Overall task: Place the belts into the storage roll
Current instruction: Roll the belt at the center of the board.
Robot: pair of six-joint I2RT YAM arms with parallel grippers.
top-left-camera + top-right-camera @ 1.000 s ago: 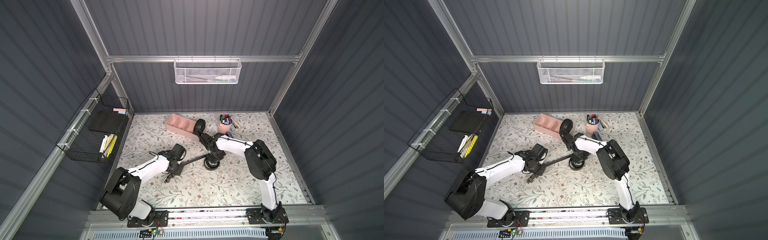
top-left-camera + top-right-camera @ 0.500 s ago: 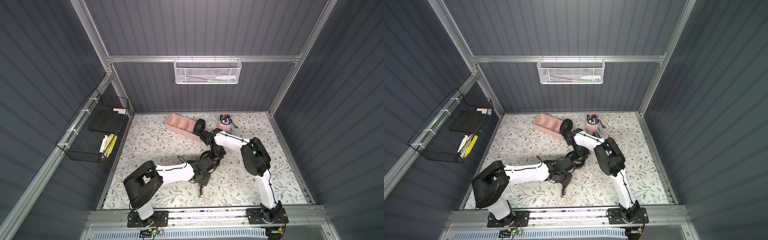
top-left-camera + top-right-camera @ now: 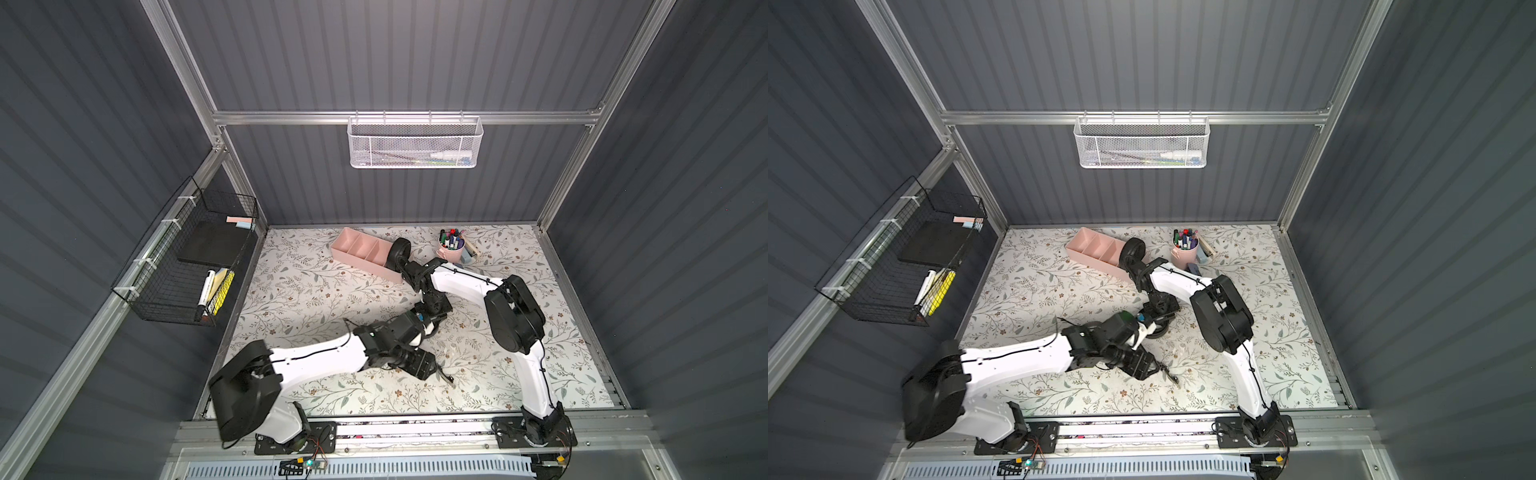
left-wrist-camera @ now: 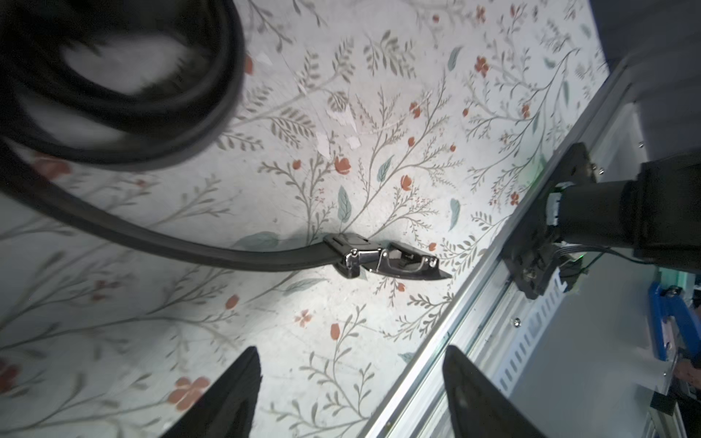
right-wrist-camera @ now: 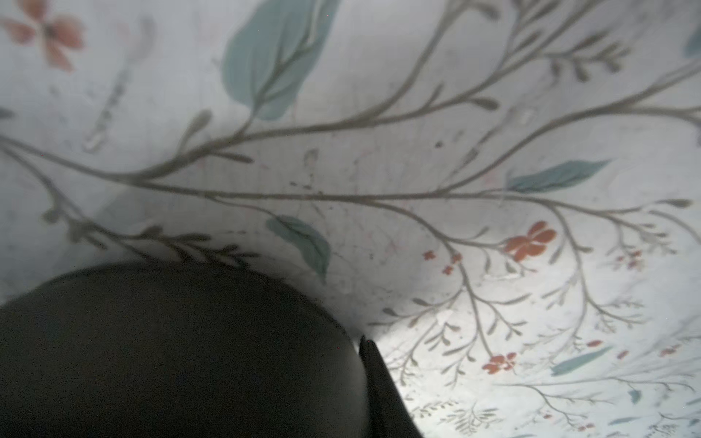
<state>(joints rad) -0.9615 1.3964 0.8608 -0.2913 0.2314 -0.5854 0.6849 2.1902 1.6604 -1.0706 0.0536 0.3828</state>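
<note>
Hanging low over the counter (image 3: 316, 291) near its front edge, the left tool (image 4: 351, 352) had its jaws spread wide apart with nothing between them. The belt (image 4: 189, 246) lay just ahead of the fingertips without touching them. Its metal buckle (image 4: 383, 261) rested flat on the flowered surface, close to the rail along the front edge. In both top views the buckle (image 3: 448, 377) showed just beyond the tip of the left tool (image 3: 1156, 368).

From the buckle the strap curved away across the counter into a loose coil (image 4: 113, 94) nearer the middle. The right tool (image 3: 434, 309) stood directly over that coil, pointing down at it. In the right wrist view one finger (image 5: 379, 386) lay against a dark rounded mass that filled the near corner of the picture. The other finger was hidden, but the right tool was clamped on the coil.

A second belt (image 3: 400, 253), wound tight like a tyre, stood on edge at one end of the storage roll (image 3: 357, 249). It appeared to sit in the end compartment nearest the pink marker cup (image 3: 449, 251). The storage roll lay slantwise near the counter's far edge, close beside the right tool, and its other three compartments were bare.
</note>
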